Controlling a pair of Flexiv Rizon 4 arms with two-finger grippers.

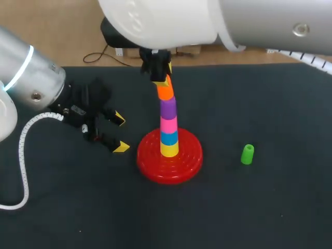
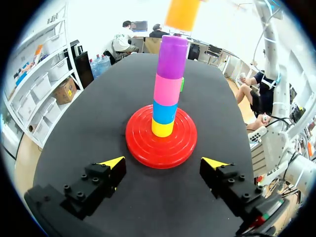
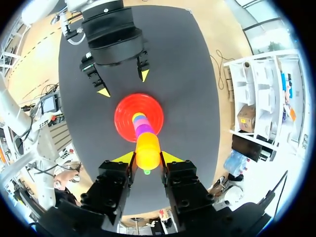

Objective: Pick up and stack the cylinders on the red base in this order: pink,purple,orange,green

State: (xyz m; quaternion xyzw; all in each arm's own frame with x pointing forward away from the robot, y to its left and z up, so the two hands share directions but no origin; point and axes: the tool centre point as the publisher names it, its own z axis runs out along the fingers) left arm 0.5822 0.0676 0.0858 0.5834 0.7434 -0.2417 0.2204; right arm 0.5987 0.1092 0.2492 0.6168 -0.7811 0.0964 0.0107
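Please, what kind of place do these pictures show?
Probably a robotics test bench. A black-covered table carries a toy stacking set, a round red plastic base with a stack of coloured cylinders. The right gripper holds the orange plastic cylinder above the stack.

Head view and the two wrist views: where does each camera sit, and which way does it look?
Head view: above and behind the robot, looking down on the table; it shows the left gripper open, the right gripper shut on the orange cylinder.
Left wrist view: on the left wrist, looking along its open gripper at the red base.
Right wrist view: on the right wrist, looking down past its gripper onto the orange cylinder.
Shared: all show the red base.
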